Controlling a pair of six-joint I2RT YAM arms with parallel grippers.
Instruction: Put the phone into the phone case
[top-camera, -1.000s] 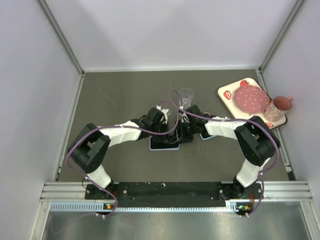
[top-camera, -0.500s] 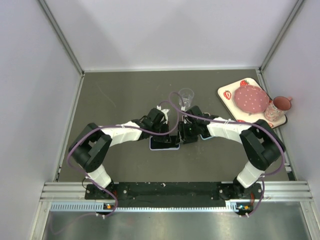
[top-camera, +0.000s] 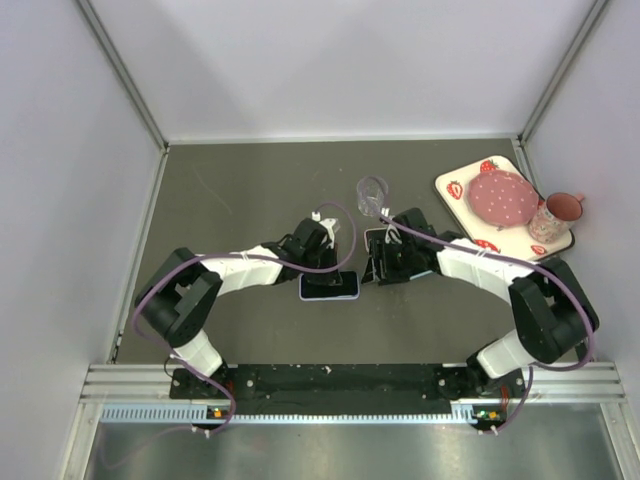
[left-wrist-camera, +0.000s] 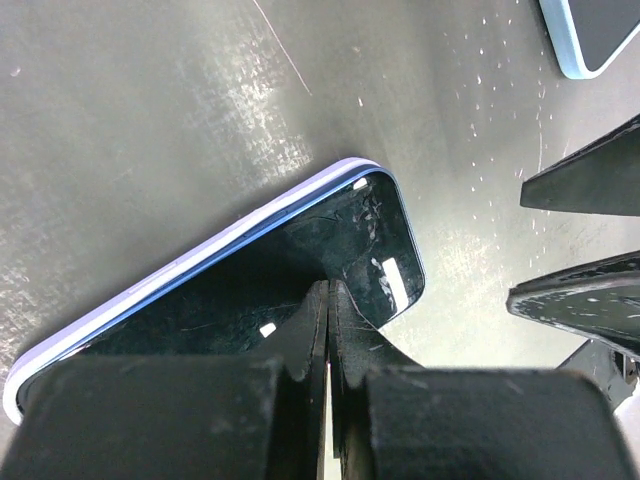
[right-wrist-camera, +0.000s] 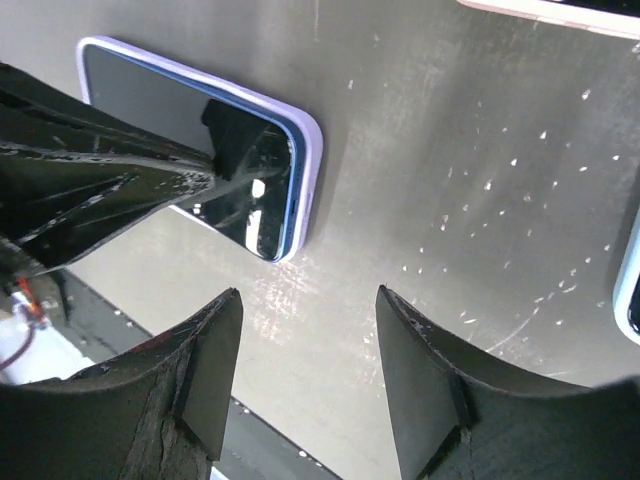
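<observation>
now the dark grey table (top-camera: 230, 200) is scuffed, with a long scratch and white specks, boxed in by pale walls (top-camera: 330, 60) on metal posts. the phone (top-camera: 328, 286) lies flat mid-table, screen up, seated inside the lilac phone case (left-wrist-camera: 200, 255), whose rim shows all round it. the left gripper (left-wrist-camera: 326, 300) has its fingers pressed together, tips resting on the glass. the right gripper (right-wrist-camera: 308, 300) has its fingers apart, holding nothing, just beside the phone's right end. a light-blue-edged device (left-wrist-camera: 600, 25) lies near it. a clear cup (top-camera: 371, 195) stands behind. far right, a strawberry tray (top-camera: 455, 185) carries a pink dotted plate (top-camera: 503, 197) and a pink mug (top-camera: 562, 210).
</observation>
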